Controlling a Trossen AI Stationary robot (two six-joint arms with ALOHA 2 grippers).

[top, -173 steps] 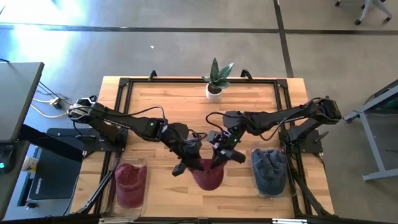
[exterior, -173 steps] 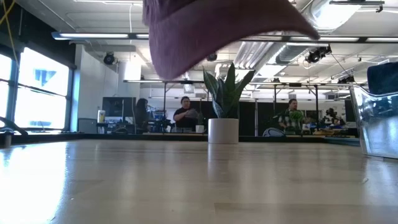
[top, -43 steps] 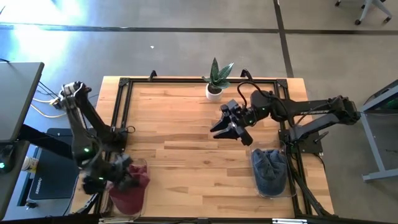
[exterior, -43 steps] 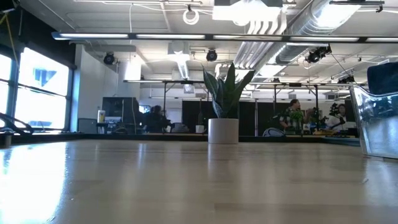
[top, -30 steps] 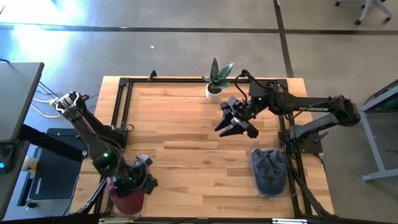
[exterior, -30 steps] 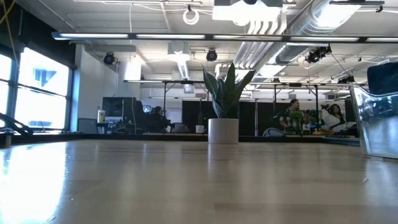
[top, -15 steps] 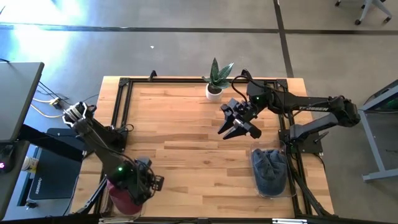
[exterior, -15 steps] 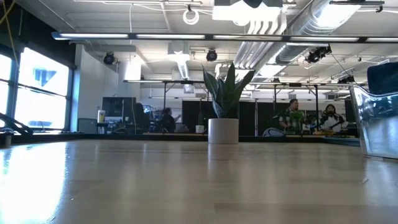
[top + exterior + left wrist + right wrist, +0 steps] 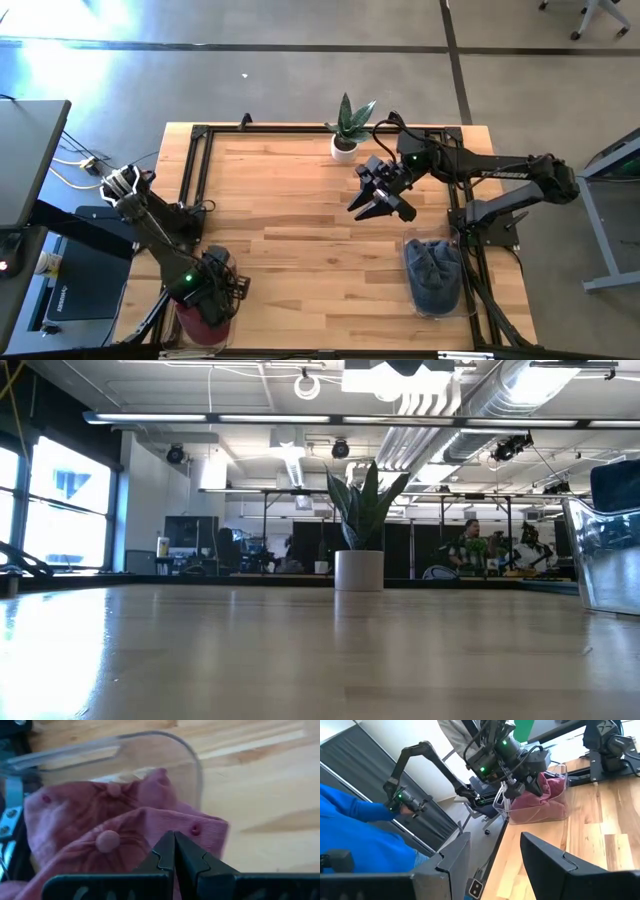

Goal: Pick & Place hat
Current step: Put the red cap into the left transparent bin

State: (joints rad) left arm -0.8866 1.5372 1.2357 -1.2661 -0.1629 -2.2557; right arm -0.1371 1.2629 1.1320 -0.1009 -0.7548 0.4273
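Two maroon hats (image 9: 115, 845) lie piled in a clear bin (image 9: 150, 740) at the table's near left corner, one crown resting on the other. My left gripper (image 9: 174, 845) is shut and points down right over the upper hat; the high view shows it above the bin (image 9: 212, 292). My right gripper (image 9: 372, 203) hangs open above the table's far right part with nothing between its fingers (image 9: 495, 852). A blue hat (image 9: 433, 270) lies in a second clear bin at the near right. My left gripper's shut fingertips (image 9: 165, 851) stand right at the upper hat's crown (image 9: 200, 827), coming from above. I cannot tell whether they touch the cloth.
A potted plant (image 9: 347, 130) stands at the middle of the far edge, also seen in the low view as the plant (image 9: 362, 530). A black frame (image 9: 195, 170) runs along the table's edges. A person's blue sleeve (image 9: 355, 825) shows beyond the table.
My left gripper has moved from the table's middle to over the near left bin and has shut. The maroon hats lie still in the bin.
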